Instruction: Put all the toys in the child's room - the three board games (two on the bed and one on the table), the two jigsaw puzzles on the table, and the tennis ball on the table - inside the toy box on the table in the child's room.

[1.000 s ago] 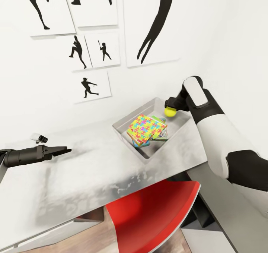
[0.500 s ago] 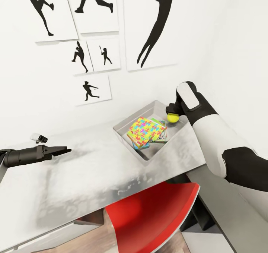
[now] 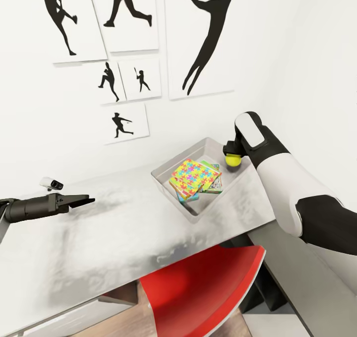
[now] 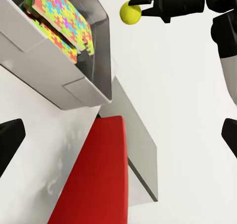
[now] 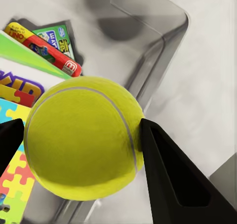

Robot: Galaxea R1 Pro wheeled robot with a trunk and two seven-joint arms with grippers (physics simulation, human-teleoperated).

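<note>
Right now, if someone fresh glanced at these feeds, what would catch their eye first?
The yellow-green tennis ball pinched in the right gripper, held above the far end of the grey toy box. Next, the bright jigsaw puzzles stacked on game boxes inside that bin, and the red chair tucked under the white table.

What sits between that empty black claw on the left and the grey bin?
Only bare white tabletop, seen in the head view, between the left gripper and the light grey toy box.
</note>
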